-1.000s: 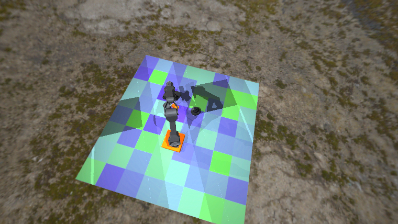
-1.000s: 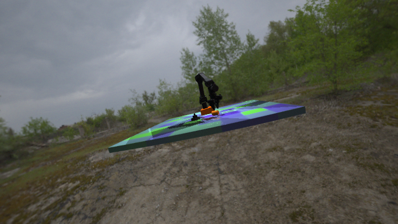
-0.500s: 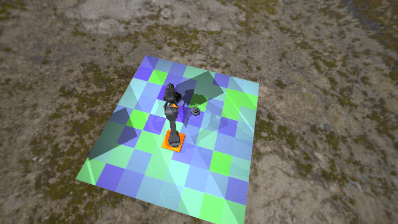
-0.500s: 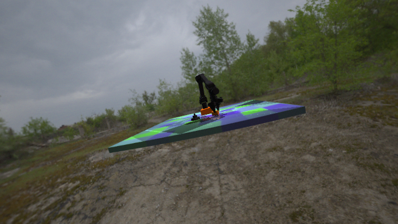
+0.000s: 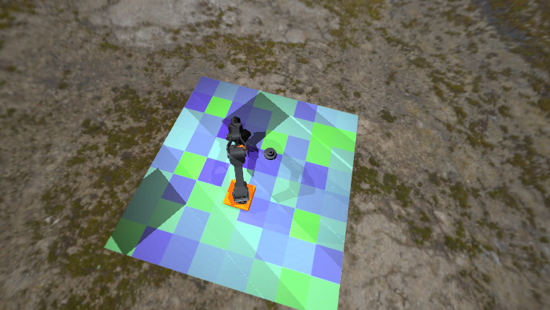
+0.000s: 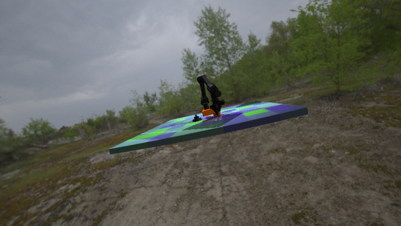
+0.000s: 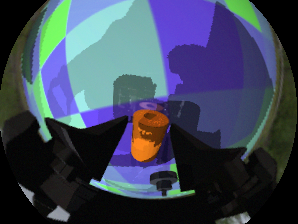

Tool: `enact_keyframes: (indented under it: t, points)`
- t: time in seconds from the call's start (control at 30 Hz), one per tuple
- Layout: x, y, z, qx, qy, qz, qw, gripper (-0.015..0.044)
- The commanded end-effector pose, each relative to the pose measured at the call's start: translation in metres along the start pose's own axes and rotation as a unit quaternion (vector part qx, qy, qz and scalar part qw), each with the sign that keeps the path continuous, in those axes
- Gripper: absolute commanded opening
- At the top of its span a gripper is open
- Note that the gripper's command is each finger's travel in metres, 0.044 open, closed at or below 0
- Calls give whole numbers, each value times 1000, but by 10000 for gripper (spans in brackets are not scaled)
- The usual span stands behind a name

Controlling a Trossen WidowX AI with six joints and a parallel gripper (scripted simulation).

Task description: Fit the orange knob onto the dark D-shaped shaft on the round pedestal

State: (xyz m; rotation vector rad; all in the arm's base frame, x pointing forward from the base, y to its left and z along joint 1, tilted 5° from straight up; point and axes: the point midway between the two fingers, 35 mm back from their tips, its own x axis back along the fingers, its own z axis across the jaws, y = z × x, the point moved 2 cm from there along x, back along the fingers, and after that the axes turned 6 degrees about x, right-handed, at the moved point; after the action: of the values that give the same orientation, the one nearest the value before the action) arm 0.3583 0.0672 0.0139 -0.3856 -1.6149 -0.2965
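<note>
The orange knob (image 7: 146, 144) (image 5: 241, 146) (image 6: 218, 113) stands between the fingers of my gripper (image 7: 149, 122) (image 5: 239, 147) (image 6: 217, 112). The gripper is open partway, with a fingertip close on each side of the knob and a thin gap showing in the wrist view. A dark hole shows in the knob's end that faces the camera. The dark round pedestal (image 5: 266, 156) (image 6: 197, 120) (image 7: 157, 176) stands apart from the knob, to its right in the top view. Its shaft (image 5: 271, 153) (image 6: 196, 115) (image 7: 164, 192) is bare. The shaft's flat side cannot be made out.
The arm's orange base plate (image 5: 250, 190) (image 6: 208, 112) sits on the checkered board (image 5: 304, 246) (image 6: 260, 112). The arm (image 5: 239, 174) reaches from it over the knob. Dark shadows lie on the board around the knob and gripper.
</note>
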Motion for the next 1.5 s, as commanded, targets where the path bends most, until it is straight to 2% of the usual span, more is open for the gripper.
enact_keyframes:
  t: [0.0, 0.23, 0.53, 0.7, 1.47]
  points:
    - [-1, -1, 0, 2, -1, 3, 1000, 240]
    - [-1, -1, 0, 2, -1, 3, 1000, 240]
    - [-1, -1, 0, 2, -1, 3, 1000, 180]
    - [-1, -1, 0, 1, -1, -2, 1000, 179]
    - [11, -30, 3, 1, -20, -195, 981, 179]
